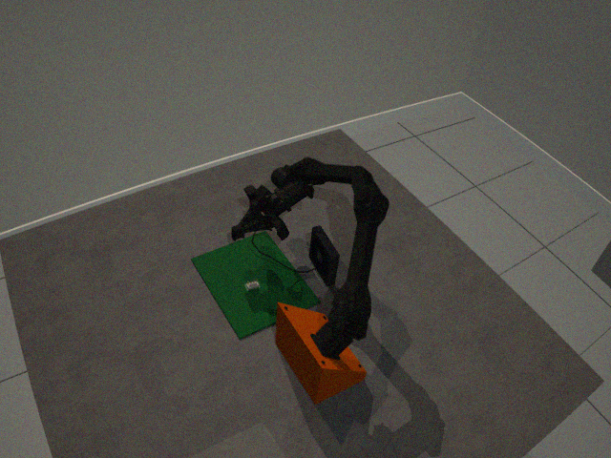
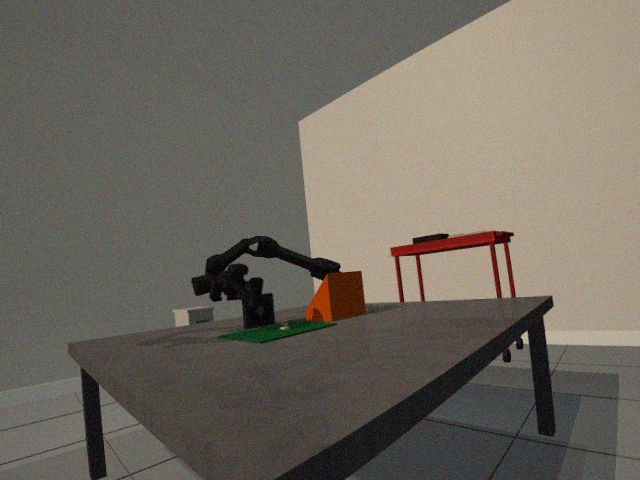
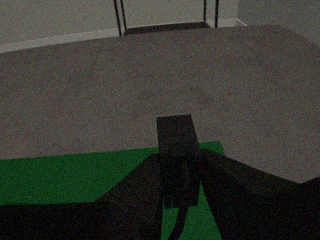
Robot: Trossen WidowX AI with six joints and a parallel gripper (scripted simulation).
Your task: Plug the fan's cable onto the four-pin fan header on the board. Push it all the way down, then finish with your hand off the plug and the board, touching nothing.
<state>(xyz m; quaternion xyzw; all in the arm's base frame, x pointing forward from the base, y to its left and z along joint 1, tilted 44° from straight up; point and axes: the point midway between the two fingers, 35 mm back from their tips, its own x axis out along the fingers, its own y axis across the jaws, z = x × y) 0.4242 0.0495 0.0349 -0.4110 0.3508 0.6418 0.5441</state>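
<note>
My gripper (image 1: pixel 257 228) (image 3: pixel 178 160) is shut on the black plug (image 3: pixel 177 134) of the fan's cable, which sticks out past the fingertips in the wrist view. It is held in the air near the far edge of the green board (image 1: pixel 217 273) (image 2: pixel 258 336) (image 3: pixel 75 175). The cable (image 1: pixel 282 262) (image 3: pixel 179 224) hangs from the plug and runs to the black fan (image 1: pixel 323 256) (image 2: pixel 266 310), which stands upright beside the board. The small whitish header (image 1: pixel 252 285) (image 2: pixel 284 327) is on the board, well away from the plug. The header is not visible in the wrist view.
The orange base block (image 1: pixel 300 344) (image 2: pixel 346 295) carries the arm and stands close to the board's near corner. The board lies on a grey-brown table (image 1: pixel 123 320) (image 2: pixel 232 403). A red table (image 2: pixel 449 242) stands in the background.
</note>
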